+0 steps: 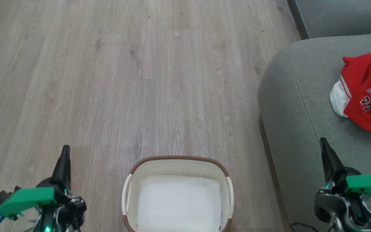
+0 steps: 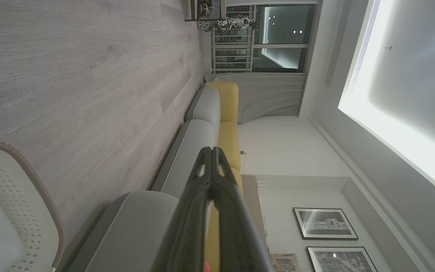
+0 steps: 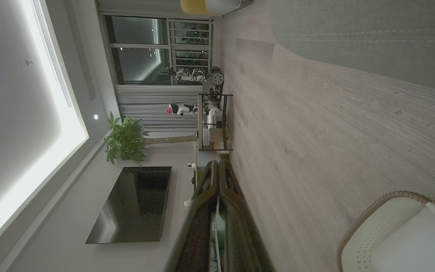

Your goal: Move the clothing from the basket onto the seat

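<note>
The clothing point(image 1: 364, 93) lies crumpled on the seat point(image 1: 301, 112), at the right edge of the head view. What shows is a red jersey with white trim and dark lettering over a number. A further red fold at its lower end may be a second garment; I cannot tell. The seat's stitched seam runs down beside the heap, and its rounded corner meets the wooden floor point(image 1: 140, 80).

The basket point(image 1: 179, 158) stands on the floor at the bottom centre, just beside the seat's front edge and well apart from the clothing. Its pale bottom shows within the perforated walls (brown braided rim, a white handle on each side).

The left gripper point(image 1: 65, 149) hangs over the floor to the left of the basket, touching nothing. In the left wrist view its fingers point(image 2: 202, 177) are pressed together at the tips, with nothing between them. The right gripper point(image 1: 323, 140) sits over the seat's near part, below the clothing and apart from it. Its fingers point(image 3: 227, 181) likewise lie closed against each other, holding nothing.
</note>
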